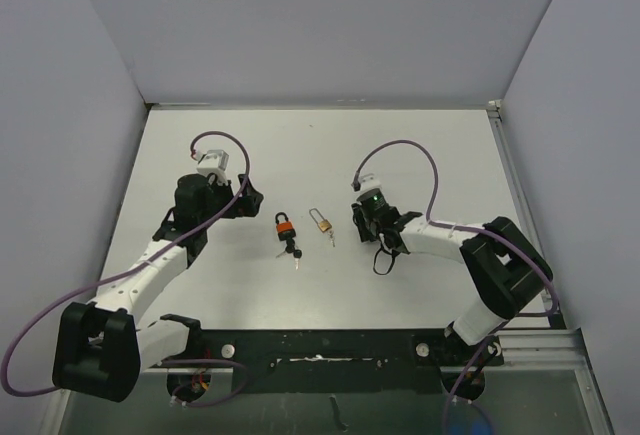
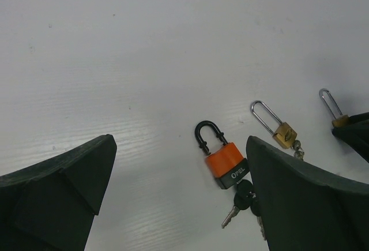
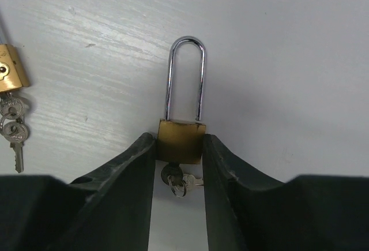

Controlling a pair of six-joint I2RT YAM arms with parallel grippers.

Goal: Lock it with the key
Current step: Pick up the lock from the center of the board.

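My right gripper (image 3: 180, 142) is shut on the body of a brass padlock (image 3: 182, 138) with a long steel shackle that lies flat on the table. Both fingers press its sides. A key (image 3: 173, 176) on a ring sticks out of its underside, between the fingers. A second brass padlock (image 1: 322, 221) with keys lies just to its left. An orange and black padlock (image 2: 225, 161) with black-headed keys (image 2: 242, 196) lies near my left gripper's (image 2: 180, 147) right finger. That gripper is open with nothing in it and hovers to the left of the orange padlock (image 1: 285, 225).
The table (image 1: 300, 155) is white, with grey walls on three sides. A metal rail (image 1: 515, 195) runs along the right edge. Purple cables loop above both wrists.
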